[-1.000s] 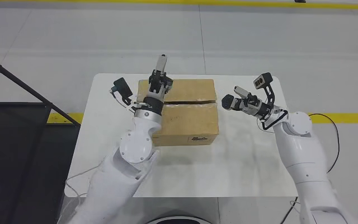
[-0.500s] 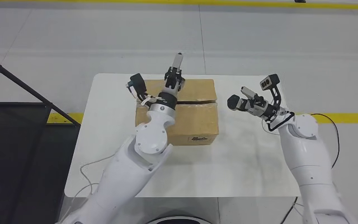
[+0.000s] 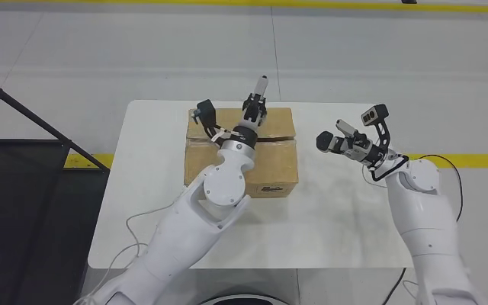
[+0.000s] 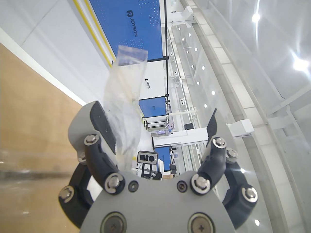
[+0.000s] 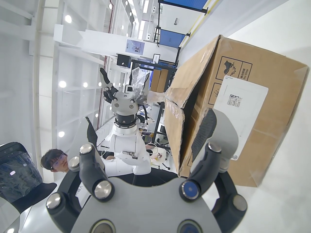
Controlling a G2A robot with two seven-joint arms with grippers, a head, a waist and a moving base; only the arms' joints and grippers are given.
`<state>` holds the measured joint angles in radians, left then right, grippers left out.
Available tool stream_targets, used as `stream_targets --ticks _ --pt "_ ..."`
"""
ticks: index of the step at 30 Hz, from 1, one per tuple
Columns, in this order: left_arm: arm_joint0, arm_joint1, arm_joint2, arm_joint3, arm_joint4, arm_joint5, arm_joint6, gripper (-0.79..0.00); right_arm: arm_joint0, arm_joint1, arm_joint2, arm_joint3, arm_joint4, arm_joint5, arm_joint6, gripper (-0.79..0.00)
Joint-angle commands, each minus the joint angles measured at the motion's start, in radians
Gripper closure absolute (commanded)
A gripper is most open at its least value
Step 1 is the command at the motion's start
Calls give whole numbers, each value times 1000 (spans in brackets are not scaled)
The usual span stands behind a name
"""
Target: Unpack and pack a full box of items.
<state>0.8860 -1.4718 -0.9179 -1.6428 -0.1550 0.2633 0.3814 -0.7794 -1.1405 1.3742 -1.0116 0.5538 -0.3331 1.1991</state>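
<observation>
A white table (image 3: 343,221) stood on a grey floor (image 3: 114,53), and a yellow line (image 3: 457,161) crossed the floor behind it. The box (image 3: 271,164), of brown cardboard, sat on the table's far half, about midway across. Its top flaps were down and met along a dark seam (image 3: 274,139). In the right wrist view the flap edges at the end nearest that arm looked ragged and slightly lifted, with clear scraps (image 5: 155,96) clinging to them. A white label (image 5: 243,112) was stuck on the side that faced that arm.

The left gripper (image 3: 261,84) hung above the box's far edge, pointing away from the robot. Its jaws stood wide apart. A crumpled strip (image 4: 124,90) of clear tape clung to the pad of one finger (image 4: 103,122) and stood out beyond its tip. The other finger was bare. The right wrist view showed the same spread claw (image 5: 124,83) with the strip (image 5: 138,79) on the finger nearer the box.

The right gripper (image 3: 332,134) hung over bare table to the right of the box, apart from it and about level with the seam. It pointed toward the box, jaws spread, with nothing between them (image 5: 149,122).
</observation>
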Motion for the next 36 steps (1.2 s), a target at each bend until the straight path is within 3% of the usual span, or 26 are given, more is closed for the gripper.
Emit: stream_targets --ticks 1,28,36 --pt "-5 -7 6 12 1 0 1 -785 -1 2 3 3 2 -2 2 -785" --pt "-37 -86 51 140 38 -16 6 -785 1 20 24 67 45 -34 54 -785" --pt "-22 -100 34 119 56 -23 3 -785 2 23 21 64 56 -42 61 -785"
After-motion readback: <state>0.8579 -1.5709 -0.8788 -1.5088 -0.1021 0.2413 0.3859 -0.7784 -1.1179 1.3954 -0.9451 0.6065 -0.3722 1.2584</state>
